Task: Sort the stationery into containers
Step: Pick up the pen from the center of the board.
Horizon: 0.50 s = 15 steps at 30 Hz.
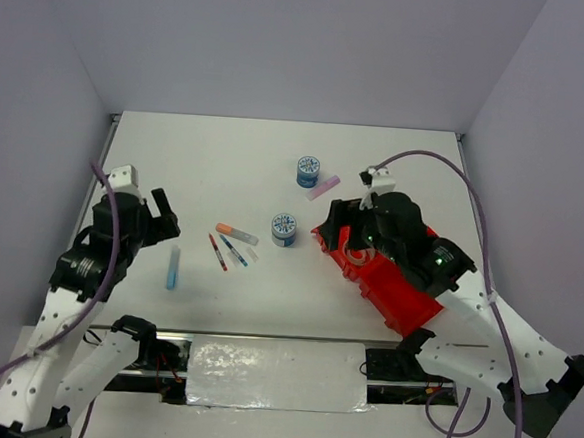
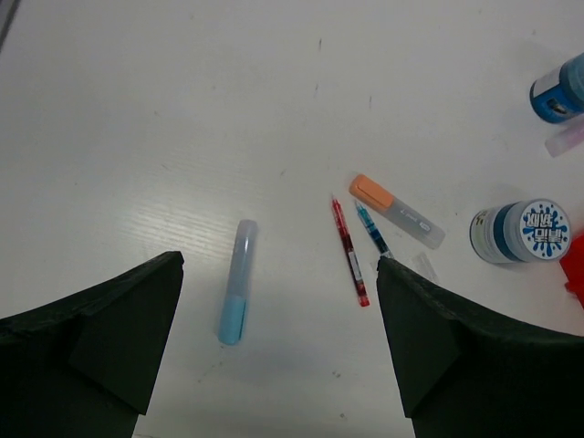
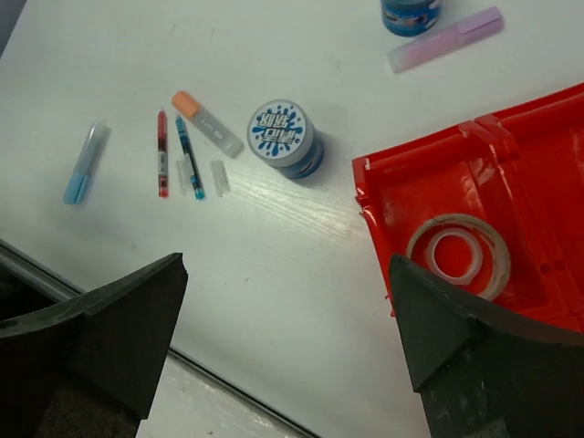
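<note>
White table [image 1: 226, 154]: we see L gripper [image 2: 278, 263] & R gripper [image 3: 287, 260] spread wide, empty. Clear tape ring [image 3: 456, 225] sits in red tray [image 3: 529, 164] compartment; pens [image 2: 349, 254], jars [image 3: 285, 137], pink stick [image 3: 445, 41] lie on table.

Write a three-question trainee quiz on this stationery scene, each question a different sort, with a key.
1. True or false: the clear tape ring lies inside the red tray.
2. Which item lies alone, apart from the cluster of pens? A) red pen B) light blue pen C) orange-capped marker
3. Fill in: ____ blue-white jars stand on the table, outside the tray.

Key: 1 true; 2 B; 3 two.
</note>
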Available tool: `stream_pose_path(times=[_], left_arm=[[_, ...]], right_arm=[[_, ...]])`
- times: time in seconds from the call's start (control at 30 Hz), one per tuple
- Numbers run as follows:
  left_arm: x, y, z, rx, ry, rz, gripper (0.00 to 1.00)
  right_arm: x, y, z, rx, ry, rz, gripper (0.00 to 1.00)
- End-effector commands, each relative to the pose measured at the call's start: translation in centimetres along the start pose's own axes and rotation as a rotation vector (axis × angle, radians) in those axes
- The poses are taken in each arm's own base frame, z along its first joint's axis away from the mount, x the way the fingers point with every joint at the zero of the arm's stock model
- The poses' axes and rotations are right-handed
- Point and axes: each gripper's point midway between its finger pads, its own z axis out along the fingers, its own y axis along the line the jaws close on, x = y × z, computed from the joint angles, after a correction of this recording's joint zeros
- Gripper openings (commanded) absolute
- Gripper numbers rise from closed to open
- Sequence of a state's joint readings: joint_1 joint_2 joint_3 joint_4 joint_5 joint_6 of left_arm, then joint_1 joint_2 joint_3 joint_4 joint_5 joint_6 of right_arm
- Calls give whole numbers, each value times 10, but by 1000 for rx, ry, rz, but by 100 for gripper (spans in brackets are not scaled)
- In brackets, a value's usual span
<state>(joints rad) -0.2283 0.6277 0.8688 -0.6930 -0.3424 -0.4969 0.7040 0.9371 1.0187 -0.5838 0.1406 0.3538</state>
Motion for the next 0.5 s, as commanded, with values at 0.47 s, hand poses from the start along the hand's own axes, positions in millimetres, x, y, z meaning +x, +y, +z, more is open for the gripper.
stream_pose_path(times=[0.47], left_arm=[[130, -73, 74, -129, 376, -167, 99]], right_arm=[[81, 37, 45, -16, 217, -47, 96]])
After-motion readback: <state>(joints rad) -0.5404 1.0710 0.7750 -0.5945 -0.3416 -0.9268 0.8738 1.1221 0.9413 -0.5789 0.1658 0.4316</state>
